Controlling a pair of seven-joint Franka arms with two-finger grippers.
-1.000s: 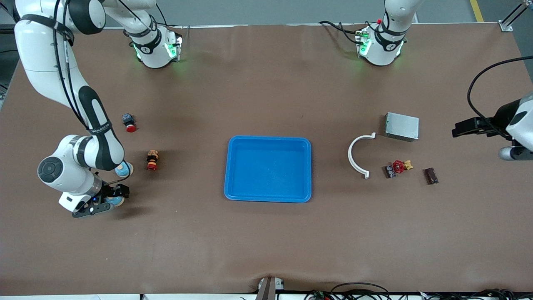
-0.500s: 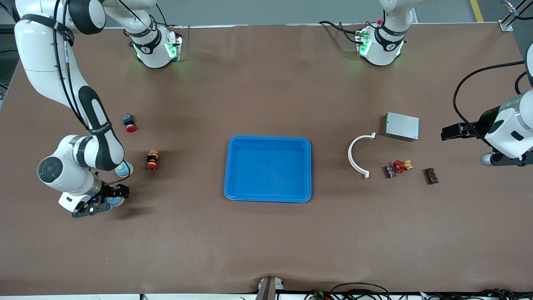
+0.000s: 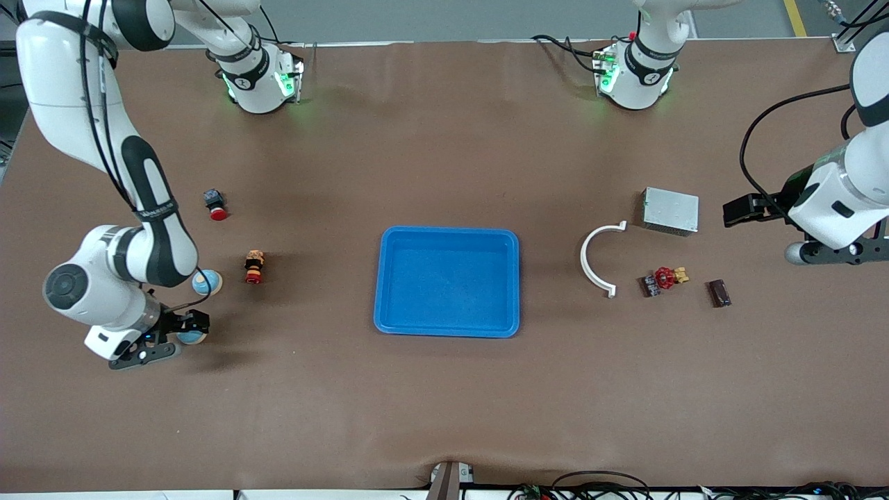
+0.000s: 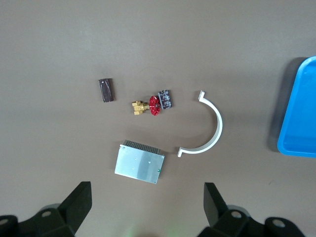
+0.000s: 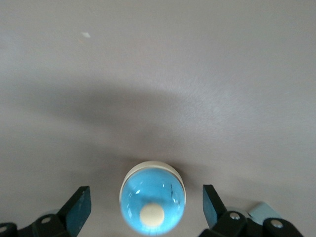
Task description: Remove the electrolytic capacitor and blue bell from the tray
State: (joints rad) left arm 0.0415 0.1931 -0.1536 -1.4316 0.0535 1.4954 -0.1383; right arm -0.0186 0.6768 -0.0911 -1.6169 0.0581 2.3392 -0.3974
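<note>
A blue dome bell point(image 3: 193, 338) with a white button point(image 5: 152, 216) sits on the table near the right arm's end. My right gripper point(image 3: 172, 339) hangs low over it, open, one finger point(image 5: 79, 207) on each side of the bell point(image 5: 153, 197), not touching. A second blue bell point(image 3: 207, 282) lies just farther from the front camera, partly hidden by the arm. The dark brown capacitor point(image 3: 719, 293) point(image 4: 105, 90) lies near the left arm's end. My left gripper point(image 3: 837, 253) is high above the table beside the silver box, open and empty point(image 4: 146, 207).
A blue tray point(image 3: 383, 278) sits mid-table. Near the capacitor lie a red valve point(image 3: 665, 278), a small dark component point(image 3: 650, 285), a white curved clamp point(image 3: 590, 267) and a silver box point(image 3: 670, 210). Two red-tipped objects point(image 3: 254, 267) point(image 3: 216, 203) lie near the bells.
The left arm has swung in from the table's end toward the silver box. The right arm has shifted slightly toward its end of the table, still over the bell. Both grippers stay open.
</note>
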